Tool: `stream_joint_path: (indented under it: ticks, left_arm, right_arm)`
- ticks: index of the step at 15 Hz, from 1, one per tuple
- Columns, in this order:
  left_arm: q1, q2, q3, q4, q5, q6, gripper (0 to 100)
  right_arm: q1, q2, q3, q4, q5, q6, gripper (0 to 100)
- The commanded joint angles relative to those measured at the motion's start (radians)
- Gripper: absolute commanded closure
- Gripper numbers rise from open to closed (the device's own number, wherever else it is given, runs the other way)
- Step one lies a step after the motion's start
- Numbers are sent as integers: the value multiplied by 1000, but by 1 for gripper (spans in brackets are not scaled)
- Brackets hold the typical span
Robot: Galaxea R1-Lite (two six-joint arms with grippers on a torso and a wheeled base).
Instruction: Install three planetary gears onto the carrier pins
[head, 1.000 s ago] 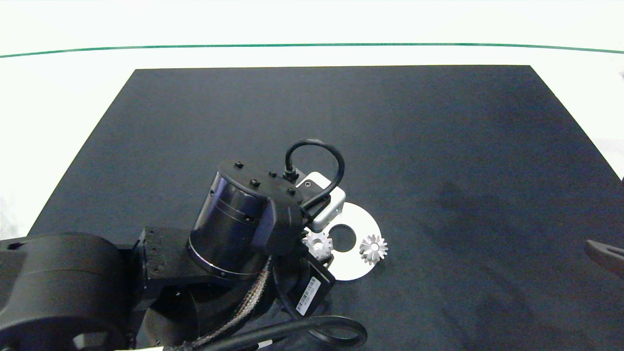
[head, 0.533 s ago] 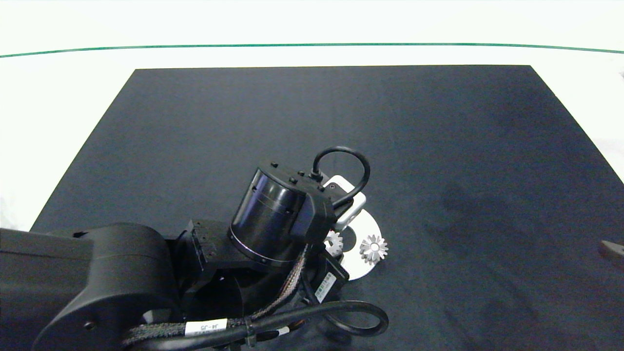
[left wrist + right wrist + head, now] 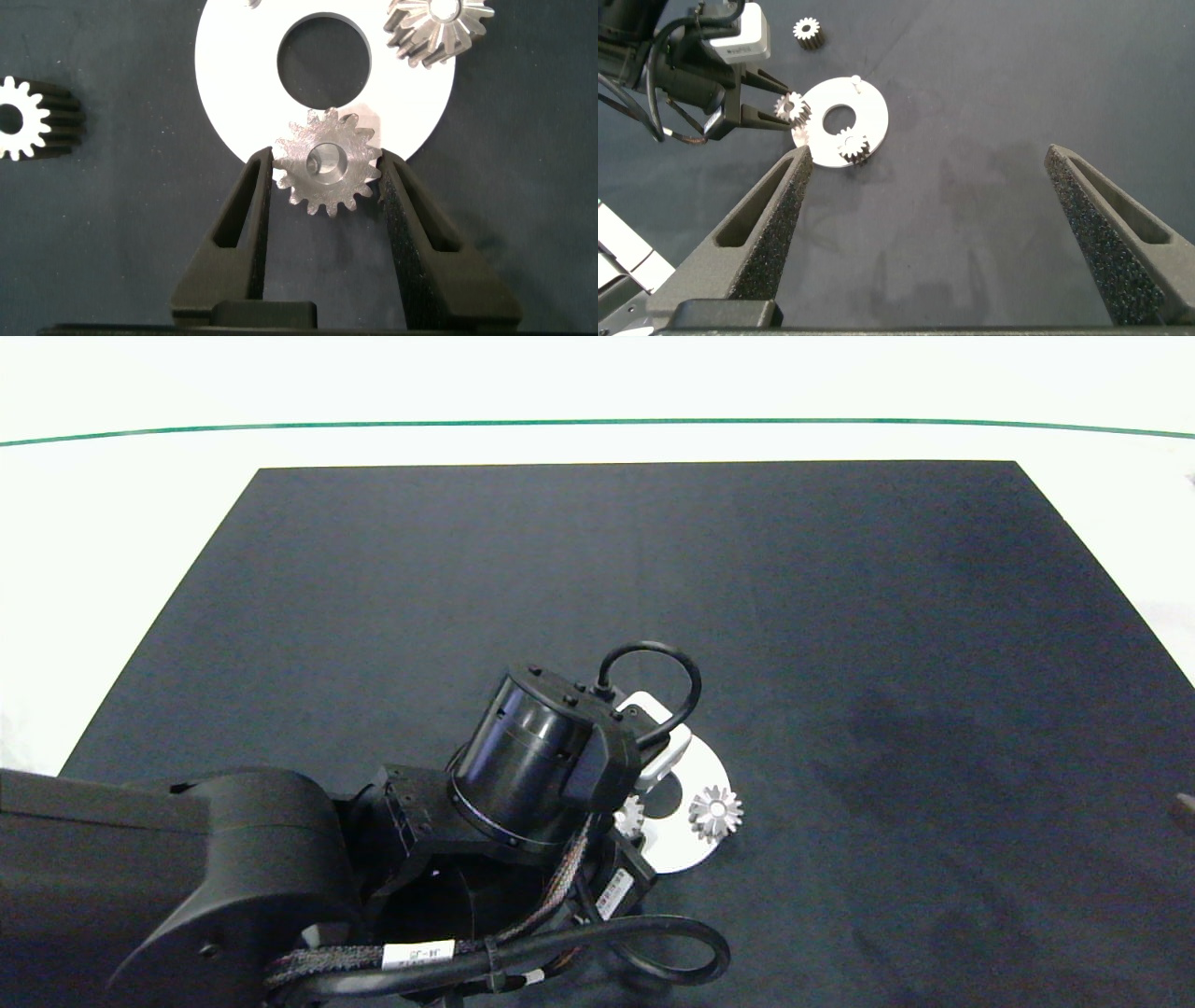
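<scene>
Between the left claw fingers: a silvery gear, pinched flat | sits at white disc's 6 o'clock rim, over its pin | right claw spread, well apart.

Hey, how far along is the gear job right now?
One gear already sits on the white disc, seemingly over a pin. The left gripper holds a second gear between its fingers at the disc's edge, apparently over a pin, though I cannot tell if it is seated. A third gear lies loose on the black mat, and one bare pin awaits it. The right gripper hangs open, away from the disc.
</scene>
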Motion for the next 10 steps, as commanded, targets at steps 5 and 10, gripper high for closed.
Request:
stream_joint_path:
  ticks: [5,10]
  left_arm:
    - [20,-3,2,-3,2,1,78]
    - [25,-10,5,-2,2,1,78]
  right_arm:
    - [0,2,-2,-1,3,-2,0]
    - [0,2,-2,-1,3,-2,0]
